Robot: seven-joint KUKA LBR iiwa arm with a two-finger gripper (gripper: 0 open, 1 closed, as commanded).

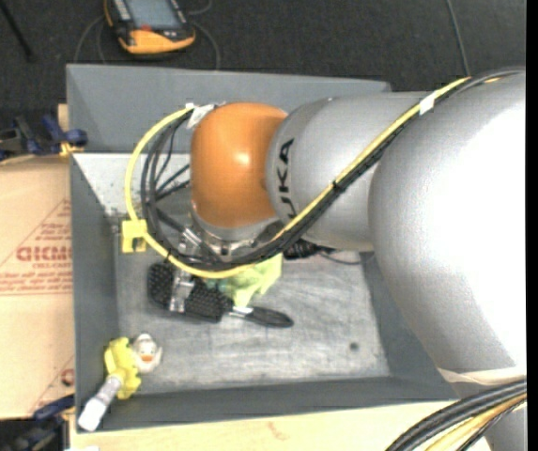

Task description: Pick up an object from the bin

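The arm [391, 177] reaches into the grey metal bin [334, 341], and its orange cover [236, 163] hangs above a black hairbrush [198, 301]. The pincer [184, 291] is low under this cover, right at the bristle head of the hairbrush. I cannot tell whether it is spread or pressed together, because the wrist hides most of it. The hairbrush lies flat on the bin's floor, with its dark handle pointing away from the head toward the arm's side. A light green thing [254, 278] lies just beside the hairbrush, at the root of the handle. A yellow toy [121, 360] lies well apart from the hairbrush, in a corner of the bin. A small white and orange thing [146, 349] lies between the hairbrush and that toy, closer to the toy.
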